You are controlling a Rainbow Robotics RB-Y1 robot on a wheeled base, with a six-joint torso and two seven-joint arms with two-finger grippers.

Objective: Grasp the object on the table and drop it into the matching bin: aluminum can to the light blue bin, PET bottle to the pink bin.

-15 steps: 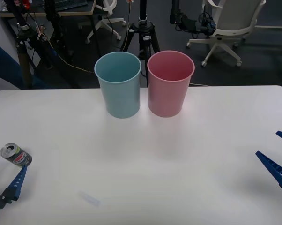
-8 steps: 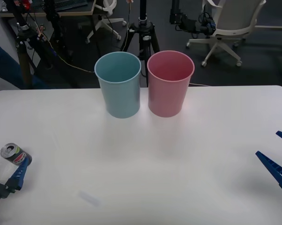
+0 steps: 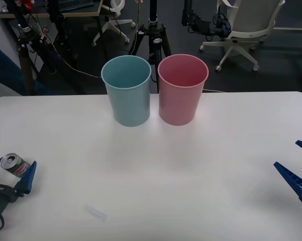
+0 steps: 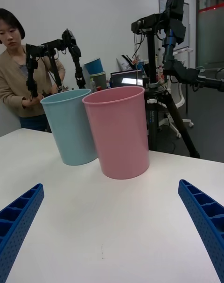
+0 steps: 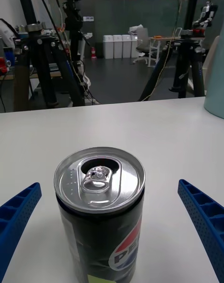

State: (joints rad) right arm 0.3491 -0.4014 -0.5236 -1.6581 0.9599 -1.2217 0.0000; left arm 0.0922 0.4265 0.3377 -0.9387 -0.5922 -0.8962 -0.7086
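Tripods, cables and office chairs crowd the floor behind the table (image 3: 156,201), where the blue bin (image 3: 127,90) and the pink bin (image 3: 182,89) stand upright, side by side at the far edge and all but touching. Down at the near left corner the can (image 3: 14,164) stands on the tabletop, and this is where things have moved: over the last second the left gripper (image 3: 11,173) has pushed forward, so that its fingers, which sat just short of the can a moment ago, now reach along either side of it. From the left wrist view the can sits squarely between the two spread blue fingers (image 5: 206,220), with daylight on both sides, so the jaws are open and nothing is gripped yet. To my eye the approach is about finished and closing on the can is the step due next, then the carry to the blue bin. The right gripper (image 3: 296,170) waits at the right edge, jaws wide apart, unmoved.
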